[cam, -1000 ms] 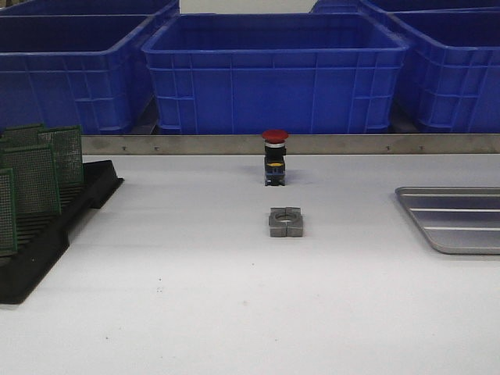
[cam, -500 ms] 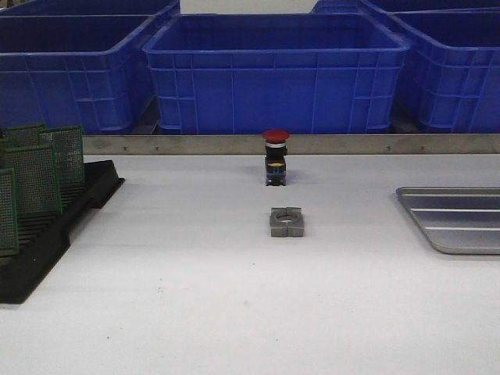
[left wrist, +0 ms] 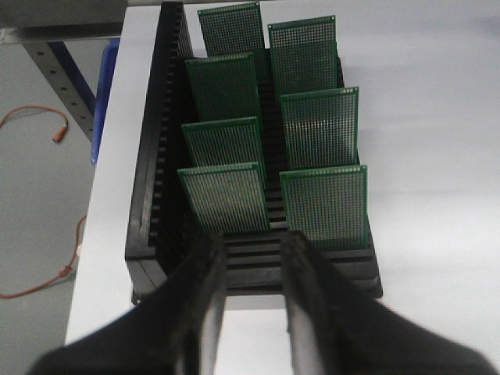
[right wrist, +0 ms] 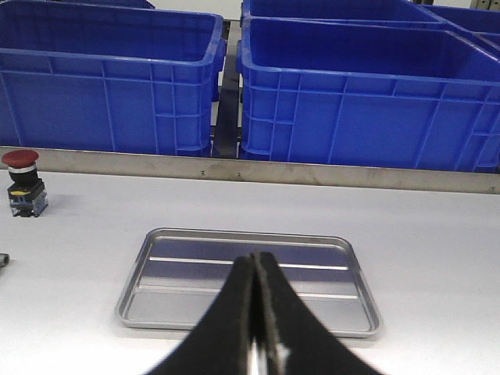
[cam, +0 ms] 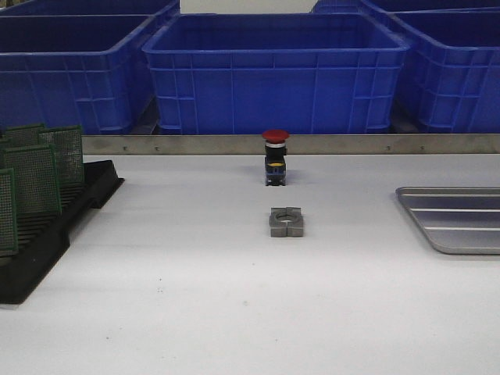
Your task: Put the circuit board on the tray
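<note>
Several green circuit boards (left wrist: 225, 198) stand upright in a black slotted rack (left wrist: 156, 180); the front view shows them at the table's left edge (cam: 31, 178). My left gripper (left wrist: 255, 244) hovers open just short of the rack's near end, nothing between its fingers (left wrist: 211, 269). The silver tray (right wrist: 250, 283) lies flat with nothing in it, and is seen at the right edge in the front view (cam: 457, 217). My right gripper (right wrist: 255, 266) is shut on nothing, in front of the tray. Neither gripper shows in the front view.
A red-capped push button (cam: 275, 158) stands mid-table, with a grey metal block (cam: 286, 222) in front of it. Blue plastic bins (cam: 273, 70) line the back behind a metal rail (cam: 312, 144). An orange cable (left wrist: 35, 125) lies on the floor left of the table.
</note>
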